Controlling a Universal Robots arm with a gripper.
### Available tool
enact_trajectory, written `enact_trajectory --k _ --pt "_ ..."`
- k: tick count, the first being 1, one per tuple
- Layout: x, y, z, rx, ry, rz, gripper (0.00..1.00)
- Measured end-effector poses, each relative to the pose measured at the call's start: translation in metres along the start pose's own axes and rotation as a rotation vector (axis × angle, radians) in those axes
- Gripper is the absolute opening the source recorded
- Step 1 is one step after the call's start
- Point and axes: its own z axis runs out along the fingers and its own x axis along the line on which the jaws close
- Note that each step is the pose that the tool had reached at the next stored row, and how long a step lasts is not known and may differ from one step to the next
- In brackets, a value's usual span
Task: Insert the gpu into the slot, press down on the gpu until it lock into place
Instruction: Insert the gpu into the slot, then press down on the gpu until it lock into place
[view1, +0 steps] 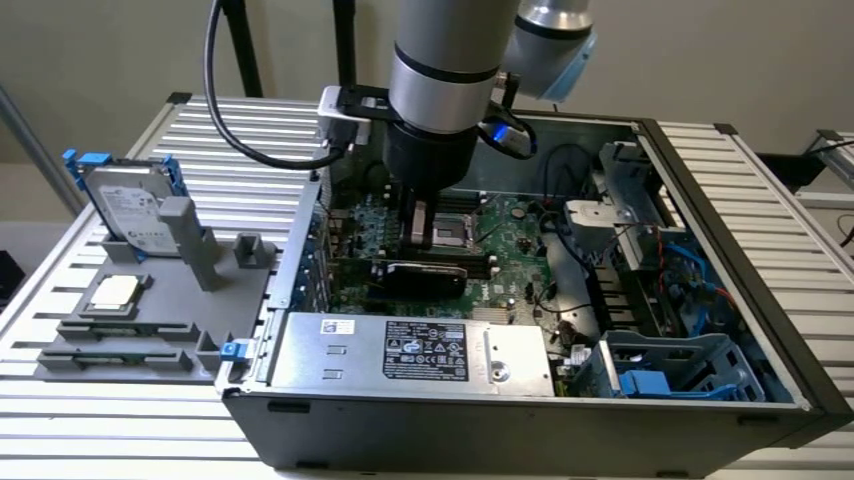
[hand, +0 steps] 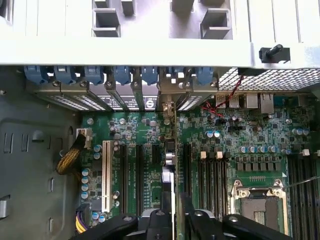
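Hand (hand: 173, 212) is above the thin black rectangular gpu card (view1: 422, 272). Standing upright on the green motherboard (hand: 240, 132), apparently for straight seating.

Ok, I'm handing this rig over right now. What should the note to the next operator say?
gripper: low inside the open case, directly over the gpu; whether it is gripping cannot be told.
gpu: standing upright on edge on the motherboard, in line with the gripper.
Done: the card is at the board.
Left: seating in the slot and the lock are both unconfirmed, so check them before pressing.
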Motion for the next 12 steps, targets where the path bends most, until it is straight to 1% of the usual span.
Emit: enact_trajectory --k 1,2,3,12 --pt "0.0 0.0 0.0 -0.0001 0.0 0.0 0.13" --pt "0.0 0.0 0.0 -0.0001 0.0 0.0 0.13" --pt "0.0 0.0 0.0 -0.0001 0.0 0.0 0.11" --pt "0.0 0.0 0.0 -0.0001 0.0001 0.0 0.11"
